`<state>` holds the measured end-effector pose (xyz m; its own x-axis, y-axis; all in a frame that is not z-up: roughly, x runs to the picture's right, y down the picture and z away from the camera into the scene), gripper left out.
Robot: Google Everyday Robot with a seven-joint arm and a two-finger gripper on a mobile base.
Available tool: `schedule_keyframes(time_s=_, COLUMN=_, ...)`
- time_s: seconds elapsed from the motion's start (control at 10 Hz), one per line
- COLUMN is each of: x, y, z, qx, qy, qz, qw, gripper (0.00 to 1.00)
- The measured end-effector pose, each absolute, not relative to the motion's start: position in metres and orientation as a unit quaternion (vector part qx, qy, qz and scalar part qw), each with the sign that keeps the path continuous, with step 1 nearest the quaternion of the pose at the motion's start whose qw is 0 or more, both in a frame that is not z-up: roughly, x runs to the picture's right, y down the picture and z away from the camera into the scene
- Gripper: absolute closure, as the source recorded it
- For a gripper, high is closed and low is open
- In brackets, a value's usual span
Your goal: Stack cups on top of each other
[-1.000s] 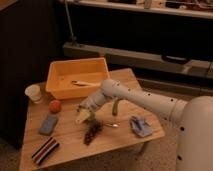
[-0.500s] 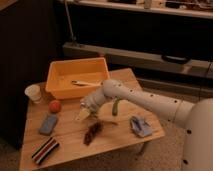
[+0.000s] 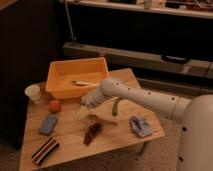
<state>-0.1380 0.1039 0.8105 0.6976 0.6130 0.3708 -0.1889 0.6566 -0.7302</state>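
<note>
From where I stand, the wooden table [image 3: 125, 145] fills the middle of the room, and I take its far edge as 12 o'clock. The robot's white arm [image 3: 145, 99] reaches in from 3 o'clock. Its gripper [image 3: 86, 107] hangs just short of the table's centre and points down towards 8 o'clock. The jaws are spread wide and hold nothing. Whether they touch anything, I cannot tell.

The pale yellow-green cup [image 3: 82, 115] lies right at the gripper's tip, close to the middle of the table and seemingly tipped over. The white cup [image 3: 33, 93] stands upright well apart from it, out at the 9 o'clock edge.

An orange-yellow bin [image 3: 60, 90] sits at 11 o'clock with a slim pale item inside. A round orange fruit [image 3: 54, 106] rests between the white cup and the gripper. A green vegetable [image 3: 116, 107] lies just under the arm, a dark red bunch [image 3: 92, 133] sits at 6 o'clock, and a blue crumpled thing [image 3: 141, 126] is at 4 o'clock. A blue-grey block [image 3: 48, 124] and a striped item [image 3: 45, 150] sit towards 8 o'clock.
</note>
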Motion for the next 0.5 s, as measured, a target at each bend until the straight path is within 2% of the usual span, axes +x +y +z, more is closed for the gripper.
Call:
schedule_keyframes(time_s=0.2, x=-0.123, y=0.119, z=0.847, qx=-0.337, qy=-0.281, qz=0.260, qw=0.860, gripper=0.20)
schedule_keyframes(time_s=0.5, x=-0.122, y=0.126, z=0.862, qx=-0.312, qy=-0.234, qz=0.296, qw=0.872, gripper=0.20)
